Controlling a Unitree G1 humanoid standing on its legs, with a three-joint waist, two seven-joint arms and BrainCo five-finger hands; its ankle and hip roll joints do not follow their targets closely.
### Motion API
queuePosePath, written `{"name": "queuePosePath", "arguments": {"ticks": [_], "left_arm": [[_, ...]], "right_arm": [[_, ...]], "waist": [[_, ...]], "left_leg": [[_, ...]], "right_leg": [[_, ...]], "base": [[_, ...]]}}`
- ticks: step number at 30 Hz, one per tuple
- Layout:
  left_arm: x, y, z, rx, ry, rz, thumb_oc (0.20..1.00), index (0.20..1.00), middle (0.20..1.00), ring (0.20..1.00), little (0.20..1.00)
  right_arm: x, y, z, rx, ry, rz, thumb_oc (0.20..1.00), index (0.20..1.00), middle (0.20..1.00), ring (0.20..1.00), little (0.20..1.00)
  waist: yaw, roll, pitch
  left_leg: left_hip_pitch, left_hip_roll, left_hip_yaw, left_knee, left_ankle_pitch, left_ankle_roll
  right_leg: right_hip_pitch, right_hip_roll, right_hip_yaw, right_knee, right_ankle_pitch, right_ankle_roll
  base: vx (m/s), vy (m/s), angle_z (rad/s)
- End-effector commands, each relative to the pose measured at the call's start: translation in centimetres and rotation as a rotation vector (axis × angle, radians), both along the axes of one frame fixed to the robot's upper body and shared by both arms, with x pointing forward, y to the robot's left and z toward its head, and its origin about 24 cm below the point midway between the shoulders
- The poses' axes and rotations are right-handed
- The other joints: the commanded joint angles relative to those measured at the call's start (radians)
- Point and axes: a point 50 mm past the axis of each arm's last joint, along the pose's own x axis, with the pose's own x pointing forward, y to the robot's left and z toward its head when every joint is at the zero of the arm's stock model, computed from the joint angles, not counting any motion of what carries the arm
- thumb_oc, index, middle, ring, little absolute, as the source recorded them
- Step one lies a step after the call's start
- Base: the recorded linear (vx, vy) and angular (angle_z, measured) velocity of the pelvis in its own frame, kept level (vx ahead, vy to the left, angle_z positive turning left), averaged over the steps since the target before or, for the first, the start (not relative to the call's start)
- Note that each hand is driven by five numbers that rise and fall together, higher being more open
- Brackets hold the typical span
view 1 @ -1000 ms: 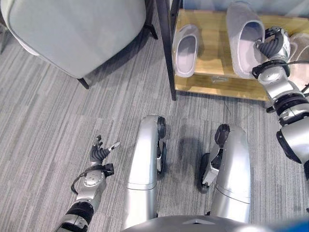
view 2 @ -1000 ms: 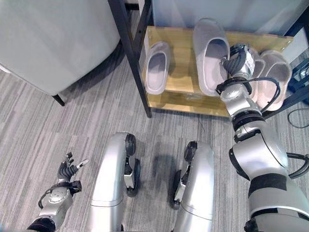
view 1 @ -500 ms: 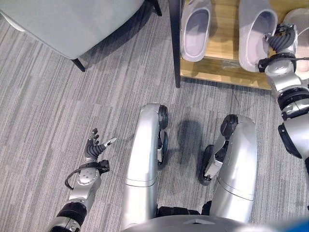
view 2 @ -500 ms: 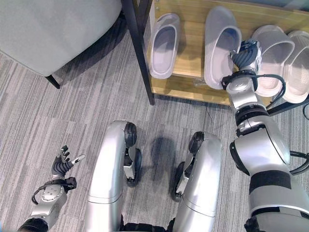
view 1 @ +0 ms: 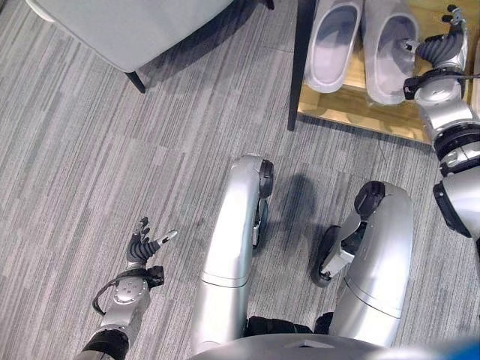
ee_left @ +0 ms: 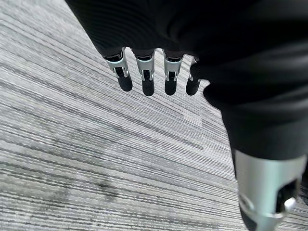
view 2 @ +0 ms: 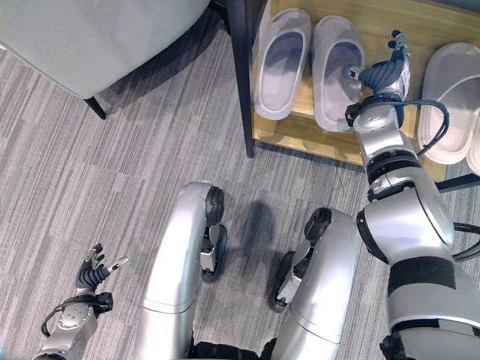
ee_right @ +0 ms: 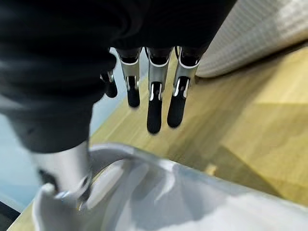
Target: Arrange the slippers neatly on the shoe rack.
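The right hand (view 2: pixel 382 75) hangs over the wooden shelf (view 2: pixel 375 26) of the shoe rack with its fingers (ee_right: pixel 154 103) straight and loosely spread, holding nothing. The grey slipper (view 2: pixel 337 71) it stands next to lies just beside the thumb, heel toward the shelf's front edge. A second grey slipper (view 2: pixel 281 64) lies close alongside that one, on the far side from the fingers. Past the fingertips and to the hand's outer side, a pair of pale beige slippers (view 2: pixel 450 101) rests on the same shelf.

The main risk, as I judge it, is the thumb: it sits at the slipper's rim, so a careless pull back or sideways could catch the rim and drag the slipper askew or toward the front edge, where the heel has little wood left under it. A swing outward could instead bump the beige pair.

Room is tight between the slipper and the beige pair, only a strip of bare wood under the fingers. The black upright post (view 2: pixel 241 75) bounds the shelf beyond the two grey slippers. Straight up and back toward the robot looks like the free way out.

The left hand (view 1: pixel 142 246) hovers low over the grey striped carpet (view 1: pixel 90 172), fingers relaxed and apart, well away from the grey chair (view 1: pixel 127 30).
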Motion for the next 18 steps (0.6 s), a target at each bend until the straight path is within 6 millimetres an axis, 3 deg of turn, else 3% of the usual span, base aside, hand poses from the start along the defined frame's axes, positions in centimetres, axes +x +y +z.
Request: {"name": "queuePosePath", "arguments": {"ticks": [1,7,9,13,15,18], "left_arm": [[-1.9,0.3,-0.8,-0.146,0.007,0.058,1.000,1.000,1.000,1.000,1.000],[-4.5,0.3,-3.0,-0.225,0.076,0.190,1.000,1.000,1.000,1.000,1.000],[-5.3,0.0,-3.9,-0.284,0.100,0.250,1.000,1.000,1.000,1.000,1.000],[-3.6,-1.8,-3.6,-0.268,0.090,0.166,1.000,1.000,1.000,1.000,1.000],[-3.8,-2.3,-4.4,-0.302,0.119,0.196,1.000,1.000,1.000,1.000,1.000],[-4.3,-2.5,-5.2,-0.301,0.168,0.198,1.000,1.000,1.000,1.000,1.000]], "right_arm": [[-0.7,-0.5,3.8,0.020,-0.129,-0.008,1.000,1.000,1.000,1.000,1.000],[-0.4,0.4,2.8,0.143,-0.183,0.045,1.000,1.000,1.000,1.000,1.000],[0.2,2.5,1.9,0.158,-0.182,0.113,1.000,1.000,1.000,1.000,1.000],[0.6,6.2,-1.4,0.224,-0.198,0.195,1.000,1.000,1.000,1.000,1.000],[0.4,8.2,-3.1,0.218,-0.200,0.232,1.000,1.000,1.000,1.000,1.000],[-0.1,9.1,-3.7,0.263,-0.242,0.232,1.000,1.000,1.000,1.000,1.000]], "waist": [[0.039,0.019,-0.027],[0.031,0.019,-0.027],[0.020,0.015,-0.027],[-0.003,0.006,-0.027],[-0.020,0.003,-0.028],[-0.030,0.005,-0.028]], "left_leg": [[0.044,0.016,-0.094,-0.002,-0.085,-0.015],[0.044,0.022,-0.091,0.003,-0.088,-0.017],[0.044,0.023,-0.095,-0.001,-0.085,-0.019],[0.044,0.023,-0.100,-0.024,-0.071,-0.020],[0.044,0.022,-0.107,-0.028,-0.063,-0.021],[0.044,0.022,-0.110,-0.026,-0.058,-0.023]], "right_leg": [[-0.008,0.017,0.145,-0.035,0.185,-0.046],[-0.007,0.022,0.148,-0.018,0.182,-0.050],[-0.006,0.023,0.141,-0.023,0.184,-0.051],[-0.001,0.025,0.124,-0.043,0.191,-0.056],[0.006,0.033,0.115,-0.052,0.194,-0.054],[0.008,0.037,0.111,-0.052,0.196,-0.053]], "base": [[0.00,0.000,0.00],[-0.01,0.015,0.02],[0.00,0.000,0.00],[-0.03,0.018,-0.02],[-0.02,-0.010,-0.03],[-0.02,-0.012,-0.11]]}}
